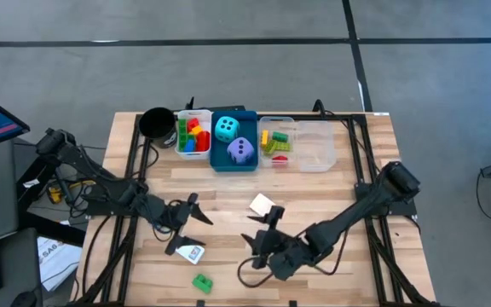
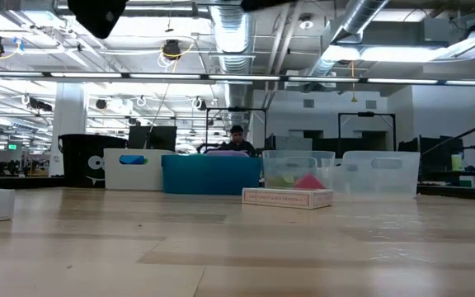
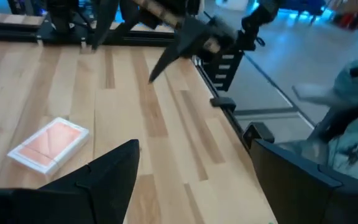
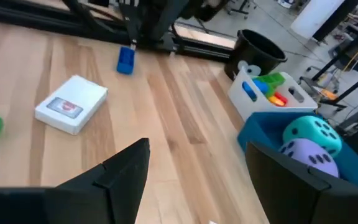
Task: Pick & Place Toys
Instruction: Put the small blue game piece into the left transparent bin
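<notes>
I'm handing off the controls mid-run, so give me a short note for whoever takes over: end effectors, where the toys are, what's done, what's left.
Left end effector: open, empty, over the front-left of the table.
Right end effector: open, empty, at centre front.
Done: bricks in the white tray and the clear tray; cyan die and purple die in the blue tray.
Left: card box at centre, second card box by the left end effector, green brick at the front edge, small blue brick seen from the right wrist.

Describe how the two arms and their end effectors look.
Both arms are dark, slim and jointed, with black cables looping beside them. The left end effector and right end effector each end in two flat, pointed black fingers. No markings are legible.
</notes>
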Robot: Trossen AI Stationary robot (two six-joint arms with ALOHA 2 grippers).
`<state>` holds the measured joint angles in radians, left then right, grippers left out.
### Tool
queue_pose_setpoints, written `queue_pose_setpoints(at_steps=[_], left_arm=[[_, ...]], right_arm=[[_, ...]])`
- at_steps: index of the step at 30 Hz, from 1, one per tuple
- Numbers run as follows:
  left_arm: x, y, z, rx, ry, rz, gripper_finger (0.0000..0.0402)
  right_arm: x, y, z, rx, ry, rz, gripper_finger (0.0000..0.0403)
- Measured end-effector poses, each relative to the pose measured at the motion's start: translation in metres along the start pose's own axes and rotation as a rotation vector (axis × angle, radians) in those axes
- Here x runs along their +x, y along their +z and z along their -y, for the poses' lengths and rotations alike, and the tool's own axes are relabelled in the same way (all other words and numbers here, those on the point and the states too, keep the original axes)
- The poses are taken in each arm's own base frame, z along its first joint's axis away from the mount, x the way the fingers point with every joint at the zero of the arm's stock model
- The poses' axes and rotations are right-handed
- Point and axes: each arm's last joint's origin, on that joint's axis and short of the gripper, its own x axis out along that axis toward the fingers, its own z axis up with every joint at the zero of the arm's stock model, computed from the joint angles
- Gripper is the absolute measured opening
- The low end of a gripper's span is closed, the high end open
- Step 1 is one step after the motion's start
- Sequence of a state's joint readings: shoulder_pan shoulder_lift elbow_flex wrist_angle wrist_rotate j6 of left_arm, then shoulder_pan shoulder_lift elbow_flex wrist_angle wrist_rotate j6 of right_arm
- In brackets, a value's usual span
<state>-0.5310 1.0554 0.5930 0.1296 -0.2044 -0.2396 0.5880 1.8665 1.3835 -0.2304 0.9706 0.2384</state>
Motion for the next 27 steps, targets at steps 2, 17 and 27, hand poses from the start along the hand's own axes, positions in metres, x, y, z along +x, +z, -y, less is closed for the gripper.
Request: queue_pose_setpoints(at_steps=[2,17,27], left_arm=[[0.001,-0.002,0.001,0.029,-0.003,-0.013,0.0301],[-0.054,-0.058,-0.023,-0.103,0.269,-0.710,0.0301],[-0.061,-0.079,-0.017,-0.050,0.276,-0.980,0.0301]], right_arm=[[0.010,-0.008,-0.007,-0.011,-0.011,-0.010,0.0260],[0.048,-0.032,-0.016,0.015,-0.013,-0.079,0.0260],[0.061,-0.030,-0.006,0.011,-0.014,-0.098,0.0260]])
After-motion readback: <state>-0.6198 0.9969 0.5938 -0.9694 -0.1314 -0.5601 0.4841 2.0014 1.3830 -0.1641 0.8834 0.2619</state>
